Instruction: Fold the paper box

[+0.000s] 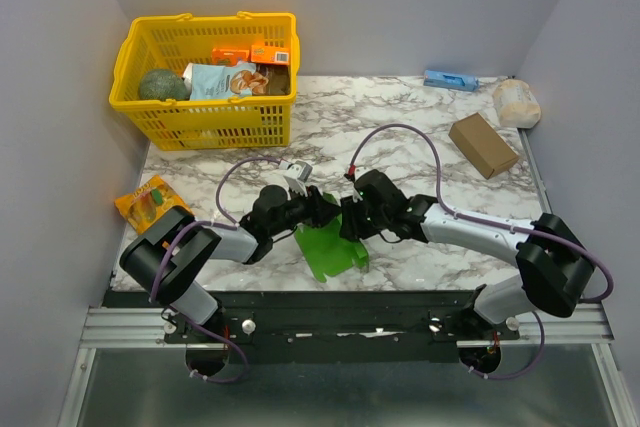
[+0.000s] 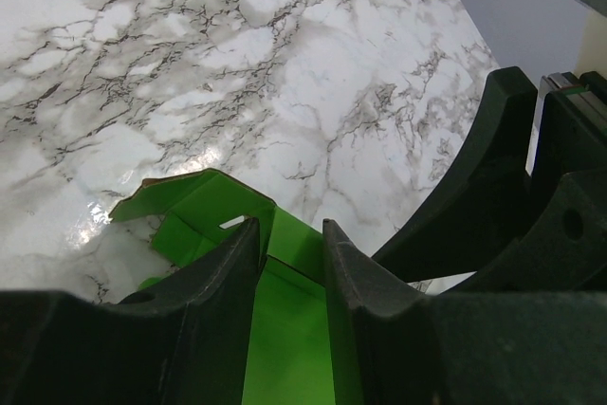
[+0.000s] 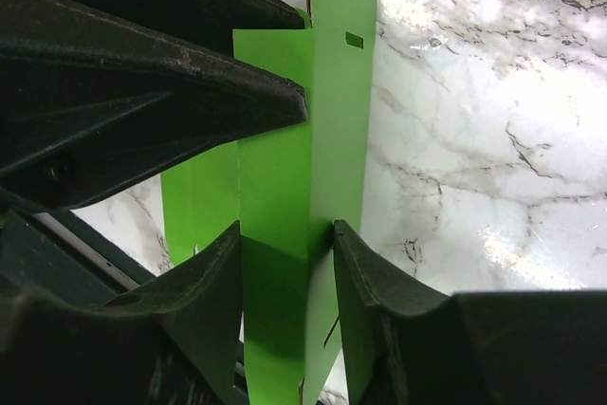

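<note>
The paper box (image 1: 330,247) is bright green creased card, partly folded, lying near the table's front edge between both arms. My left gripper (image 1: 325,210) reaches it from the left. In the left wrist view its jaws (image 2: 289,234) stand narrowly apart with green card (image 2: 285,329) filling the gap and a raised wall (image 2: 204,201) beyond. My right gripper (image 1: 349,219) meets it from the right. In the right wrist view its jaws (image 3: 285,232) close on a folded strip of the card (image 3: 285,168). The two grippers nearly touch.
A yellow basket (image 1: 160,117) with groceries stands at the back left. An orange packet (image 1: 148,197) lies at the left edge. A brown cardboard box (image 1: 483,144), a pale roll (image 1: 516,102) and a blue item (image 1: 450,79) are at the back right.
</note>
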Tool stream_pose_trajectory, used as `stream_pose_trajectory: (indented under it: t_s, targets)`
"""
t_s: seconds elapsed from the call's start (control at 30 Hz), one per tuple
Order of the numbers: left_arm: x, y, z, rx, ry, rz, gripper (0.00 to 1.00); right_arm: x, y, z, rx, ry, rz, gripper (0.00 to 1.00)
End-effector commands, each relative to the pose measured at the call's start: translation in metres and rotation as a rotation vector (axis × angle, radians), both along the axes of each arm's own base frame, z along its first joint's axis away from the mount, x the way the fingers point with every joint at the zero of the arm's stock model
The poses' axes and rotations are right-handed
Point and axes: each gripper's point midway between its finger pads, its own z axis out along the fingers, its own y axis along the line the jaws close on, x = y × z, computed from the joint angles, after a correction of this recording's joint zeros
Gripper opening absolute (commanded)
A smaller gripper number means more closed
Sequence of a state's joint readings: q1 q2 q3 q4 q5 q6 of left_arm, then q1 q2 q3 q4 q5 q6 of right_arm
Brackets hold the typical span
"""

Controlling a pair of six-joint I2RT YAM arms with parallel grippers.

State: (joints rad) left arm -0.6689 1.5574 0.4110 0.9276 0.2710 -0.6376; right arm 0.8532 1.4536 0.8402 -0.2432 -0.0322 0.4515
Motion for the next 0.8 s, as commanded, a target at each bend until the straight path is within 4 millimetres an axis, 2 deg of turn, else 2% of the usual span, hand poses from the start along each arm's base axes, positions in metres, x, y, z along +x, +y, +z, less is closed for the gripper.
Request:
stream_pose_trajectory:
  t_s: [0.0,0.43,0.6,0.63,0.73,0.77]
  targets:
    - [-0.016,0.001,-0.013,0.035,0.023,-0.056,0.44,0.001,-0.009,-0.017,-0.049,0.007,0.0,0.44]
    - [-0.009,0.008,0.01,0.055,-0.022,-0.014,0.69,0.004,-0.016,-0.021,-0.099,-0.026,0.016,0.36]
    - [-0.003,0.025,0.01,0.105,-0.021,0.063,0.77,0.005,-0.016,-0.018,-0.102,-0.037,0.035,0.34]
    - [-0.002,0.029,0.01,0.109,-0.021,0.081,0.81,0.005,-0.015,-0.015,-0.095,-0.041,0.043,0.34]
    - [0.005,0.049,0.018,0.111,-0.03,0.154,0.88,0.006,-0.016,-0.013,-0.104,-0.059,0.064,0.34]
    - [0.005,0.055,0.027,0.101,-0.047,0.173,0.89,0.006,-0.017,-0.01,-0.104,-0.071,0.071,0.34]
